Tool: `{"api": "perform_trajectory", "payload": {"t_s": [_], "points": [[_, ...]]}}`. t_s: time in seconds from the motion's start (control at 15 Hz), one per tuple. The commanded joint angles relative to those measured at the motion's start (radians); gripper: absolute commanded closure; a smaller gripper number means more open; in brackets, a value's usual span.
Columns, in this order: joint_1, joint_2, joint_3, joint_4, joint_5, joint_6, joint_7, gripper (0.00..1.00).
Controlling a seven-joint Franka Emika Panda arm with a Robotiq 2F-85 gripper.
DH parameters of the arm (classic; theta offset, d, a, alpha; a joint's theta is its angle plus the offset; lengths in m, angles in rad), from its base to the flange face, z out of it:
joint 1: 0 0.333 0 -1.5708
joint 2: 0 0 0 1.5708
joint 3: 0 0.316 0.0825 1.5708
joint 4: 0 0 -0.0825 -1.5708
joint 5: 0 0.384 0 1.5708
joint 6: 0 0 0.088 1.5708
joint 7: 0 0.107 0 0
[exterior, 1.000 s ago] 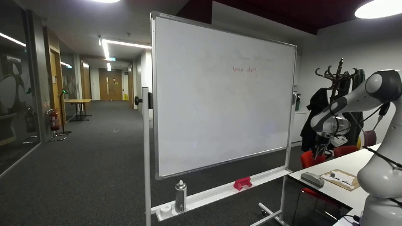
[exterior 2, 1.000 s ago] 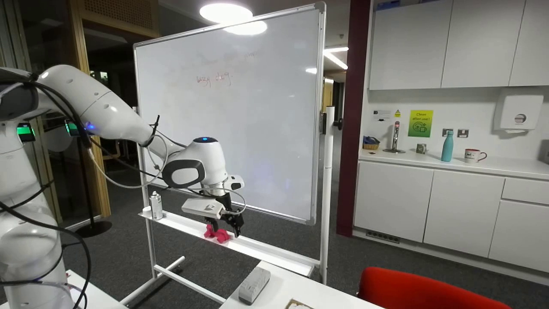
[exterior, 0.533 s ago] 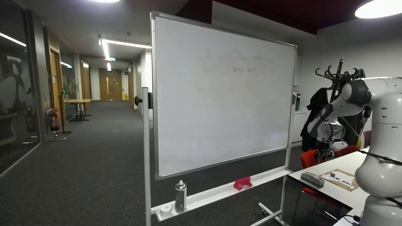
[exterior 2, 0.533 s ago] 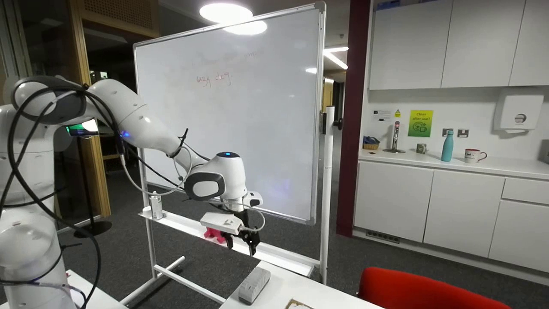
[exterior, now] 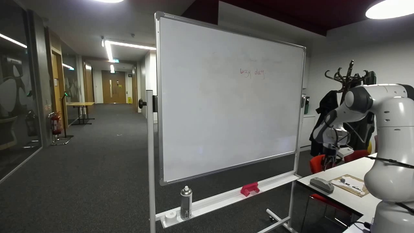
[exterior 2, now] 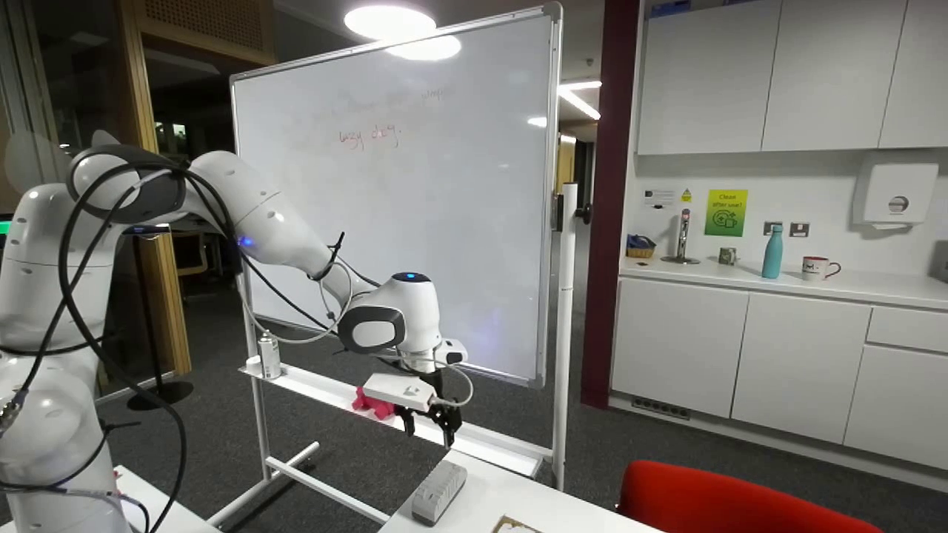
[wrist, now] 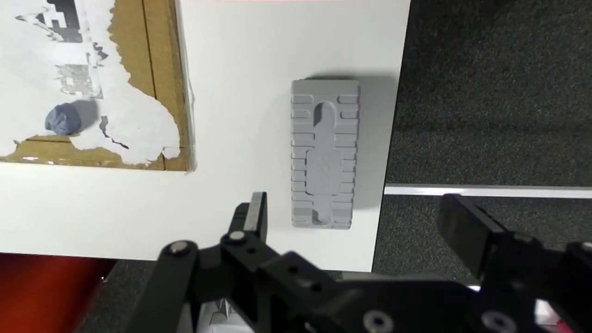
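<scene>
We have the black two-fingered pincer (exterior 2: pixel 429 438) hanging above the flat white desk (wrist: pixel 240 115), its fingers spread wide and gripping nothing. The grey oblong block (wrist: pixel 323 162), ridged along both long sides, lies on the desk close to its edge, with only a narrow strip of white surface between it and the drop. From the wrist, we see one finger over the desk and the other beyond its edge, above the dark grey carpet (wrist: pixel 485 115); the block appears nearer the desk-side finger.

That uneven gap is our main worry. If we close on the block from here at its level, the desk-side finger probably meets it first and shoves it outward, perhaps off the desk and onto the carpet. The fingers also seem lined up nearer one end of the block than its middle, so a grip there may let it tip or twist. Reaching too low, we risk the outer finger scraping the desk's edge. Farther in on the desk, a flat brown cardboard sheet (wrist: pixel 166 92) covered in torn white paper (wrist: pixel 143 120) carries a small blue-grey lump (wrist: pixel 63 119); a low sideways sweep can drag either one.
</scene>
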Motion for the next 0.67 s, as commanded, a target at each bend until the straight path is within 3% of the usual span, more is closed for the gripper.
{"api": "perform_trajectory", "payload": {"t_s": [0.0, 0.6], "points": [[-0.036, -0.003, 0.043, 0.001, -0.018, 0.009, 0.017, 0.0], [-0.047, 0.123, 0.075, 0.018, -0.07, 0.14, 0.062, 0.0]]}}
